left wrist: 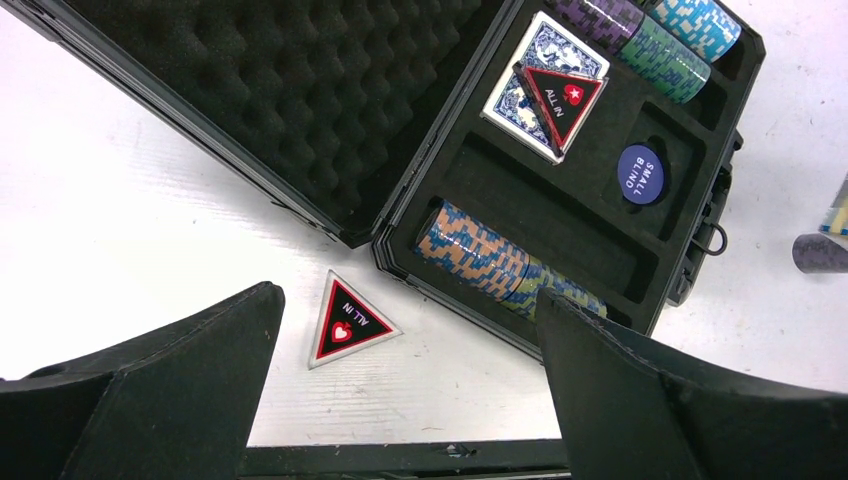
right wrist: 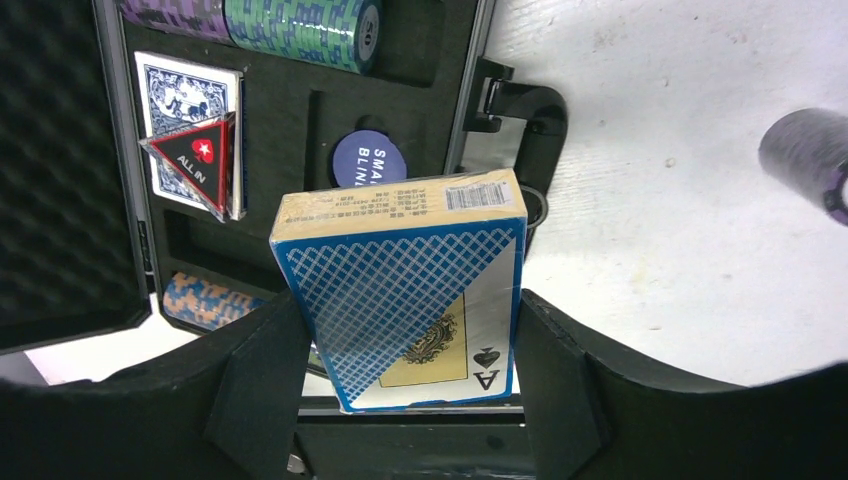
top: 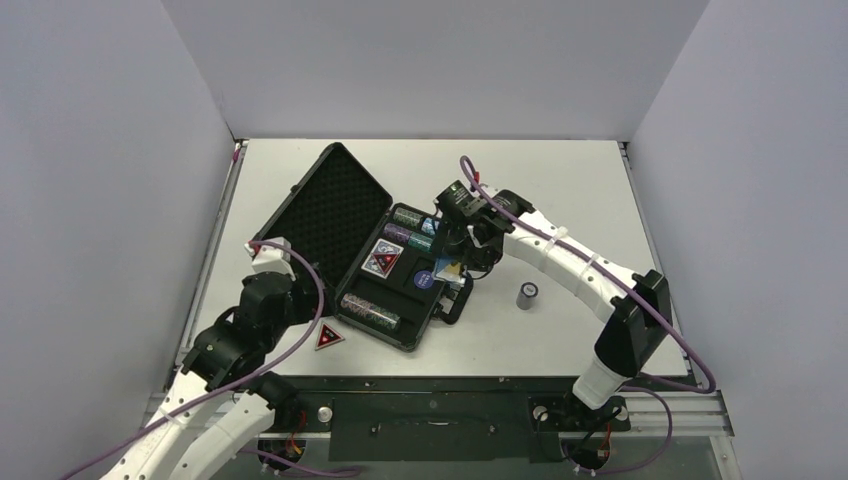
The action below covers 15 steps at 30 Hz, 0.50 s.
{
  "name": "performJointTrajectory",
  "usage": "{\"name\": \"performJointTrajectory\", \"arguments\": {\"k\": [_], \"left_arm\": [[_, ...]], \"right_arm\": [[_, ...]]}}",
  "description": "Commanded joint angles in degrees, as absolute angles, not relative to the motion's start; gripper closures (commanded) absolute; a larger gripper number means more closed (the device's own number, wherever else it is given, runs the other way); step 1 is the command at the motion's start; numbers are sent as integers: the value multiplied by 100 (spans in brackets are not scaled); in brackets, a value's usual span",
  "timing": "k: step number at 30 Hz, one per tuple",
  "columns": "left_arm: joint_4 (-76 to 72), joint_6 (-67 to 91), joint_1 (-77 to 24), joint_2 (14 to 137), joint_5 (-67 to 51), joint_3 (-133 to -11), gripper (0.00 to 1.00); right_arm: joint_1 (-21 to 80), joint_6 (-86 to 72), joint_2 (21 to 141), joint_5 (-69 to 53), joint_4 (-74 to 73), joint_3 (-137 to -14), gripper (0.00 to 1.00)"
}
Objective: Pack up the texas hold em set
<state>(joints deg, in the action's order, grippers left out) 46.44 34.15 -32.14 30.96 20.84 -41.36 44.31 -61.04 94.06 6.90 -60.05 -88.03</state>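
The black briefcase [top: 357,213] lies open at mid-table, foam lid to the left. In its tray are chip rolls [top: 411,218] at the back, another chip roll [top: 370,313] at the front, a blue card deck [left wrist: 543,62] with a red-black triangle [left wrist: 560,95] on it, and a blue "small blind" button [left wrist: 640,172]. My right gripper [right wrist: 405,360] is shut on a second blue card deck [right wrist: 405,290], held above the case's handle side. A second triangle [top: 328,336] lies on the table before the case. My left gripper [left wrist: 410,400] is open, hovering just near it.
A dark chip roll [top: 527,294] stands on the table right of the case; it also shows in the right wrist view [right wrist: 812,160]. The case handle [right wrist: 515,110] juts toward the right. The table's near edge [left wrist: 400,455] runs just below the left fingers.
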Motion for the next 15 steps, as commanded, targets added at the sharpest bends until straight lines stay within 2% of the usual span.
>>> {"name": "performJointTrajectory", "arguments": {"k": [1,15], "left_arm": [[4328,3311,-3190,2930,2132,-4112,4],[4368,3318,-3182,3011,2279,-4104,4]], "right_arm": [[4597,-6902,9594,1024,-5982,-9127,100],[4725,-7941,10218,1283,-5979,-9397,100]]}}
